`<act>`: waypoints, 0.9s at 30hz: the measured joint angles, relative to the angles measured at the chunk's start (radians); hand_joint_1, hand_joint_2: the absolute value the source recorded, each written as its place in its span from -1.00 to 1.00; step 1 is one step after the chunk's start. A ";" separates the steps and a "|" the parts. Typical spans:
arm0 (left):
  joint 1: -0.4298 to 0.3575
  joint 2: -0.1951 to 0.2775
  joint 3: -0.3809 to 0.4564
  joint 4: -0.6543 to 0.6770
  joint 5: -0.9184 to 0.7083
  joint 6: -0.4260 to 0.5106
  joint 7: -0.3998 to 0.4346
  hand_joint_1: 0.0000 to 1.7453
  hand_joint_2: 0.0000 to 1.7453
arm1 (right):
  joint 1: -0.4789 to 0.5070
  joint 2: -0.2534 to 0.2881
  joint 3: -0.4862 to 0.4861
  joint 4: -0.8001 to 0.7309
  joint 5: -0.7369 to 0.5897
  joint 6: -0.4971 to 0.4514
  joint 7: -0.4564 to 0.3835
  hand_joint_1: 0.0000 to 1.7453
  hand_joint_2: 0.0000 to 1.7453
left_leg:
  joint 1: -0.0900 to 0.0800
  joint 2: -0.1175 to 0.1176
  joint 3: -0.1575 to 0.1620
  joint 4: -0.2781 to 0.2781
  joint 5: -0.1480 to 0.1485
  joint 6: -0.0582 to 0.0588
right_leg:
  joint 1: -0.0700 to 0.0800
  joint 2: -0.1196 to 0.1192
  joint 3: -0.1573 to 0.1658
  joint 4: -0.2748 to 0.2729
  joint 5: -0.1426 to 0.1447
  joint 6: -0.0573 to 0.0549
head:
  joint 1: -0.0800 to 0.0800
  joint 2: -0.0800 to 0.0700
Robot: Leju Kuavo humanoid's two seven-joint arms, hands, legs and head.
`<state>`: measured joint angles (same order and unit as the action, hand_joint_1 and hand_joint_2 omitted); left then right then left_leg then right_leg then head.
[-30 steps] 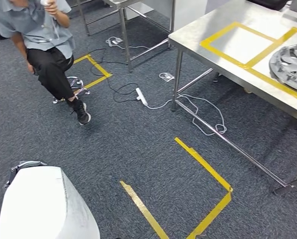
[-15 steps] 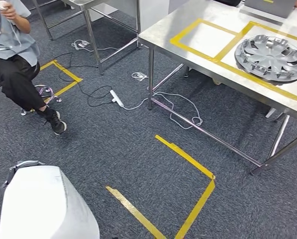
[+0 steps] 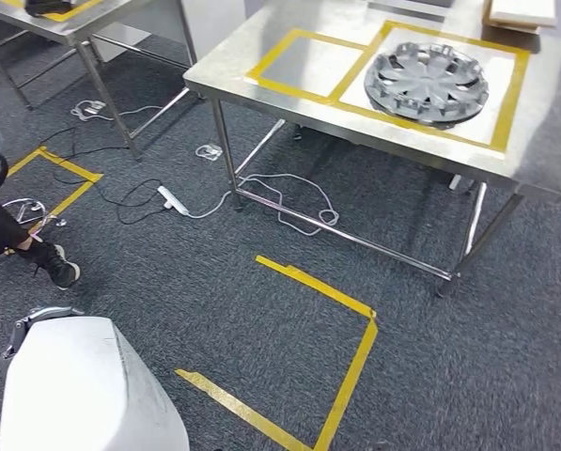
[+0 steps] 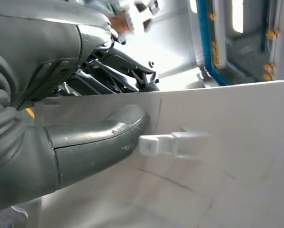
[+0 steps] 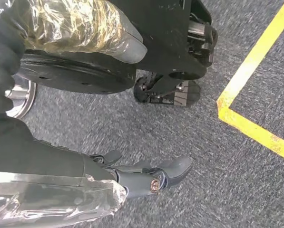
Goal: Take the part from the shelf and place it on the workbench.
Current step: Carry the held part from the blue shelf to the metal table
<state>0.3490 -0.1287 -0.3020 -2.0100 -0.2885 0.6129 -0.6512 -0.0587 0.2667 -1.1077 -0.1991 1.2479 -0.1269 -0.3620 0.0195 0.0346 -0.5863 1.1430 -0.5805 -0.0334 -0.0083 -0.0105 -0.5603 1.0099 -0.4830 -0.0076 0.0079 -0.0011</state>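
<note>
Half of the white part (image 3: 85, 385) is cut off at the head view's lower edge, its shape hard to read. Up close, the left hand (image 4: 79, 137) holds it, thumb (image 4: 108, 135) pressed flat on the white surface beside a small tab, darker fingers over its edge. Right hand (image 5: 147, 178) hangs over the carpet (image 5: 212, 180), fingers loosely apart, holding nothing. Workbench (image 3: 213, 66) stands ahead, hubcap (image 3: 426, 83) on top.

On the steel workbench (image 3: 319, 117), the left yellow-taped square (image 3: 307, 64) lies bare; the right one is taken up by a grey hubcap (image 3: 426, 82). Below, cables (image 3: 291, 193) and a power strip (image 3: 172, 199) trail across the carpet by the table legs. A seated person's foot (image 3: 58, 268) stands at far left.
</note>
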 joint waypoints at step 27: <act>0.016 -0.003 0.017 -0.007 -0.018 0.016 0.000 1.00 1.00 | 0.002 0.005 0.050 0.000 0.065 -0.050 0.022 -1.00 1.00 | -0.002 -0.025 0.034 -0.138 0.102 0.009 | -0.003 0.009 0.005 0.004 -0.013 0.022 | 0.008 0.000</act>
<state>0.3654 -0.1315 -0.2847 -2.0173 -0.3061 0.6293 -0.6512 -0.0563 0.2719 -1.0580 -0.1988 1.3128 -0.1770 -0.3396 0.0176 0.0100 -0.5519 1.0052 -0.4784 -0.0241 -0.0108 -0.0015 -0.5550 1.0138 -0.4956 0.0141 0.0157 -0.0011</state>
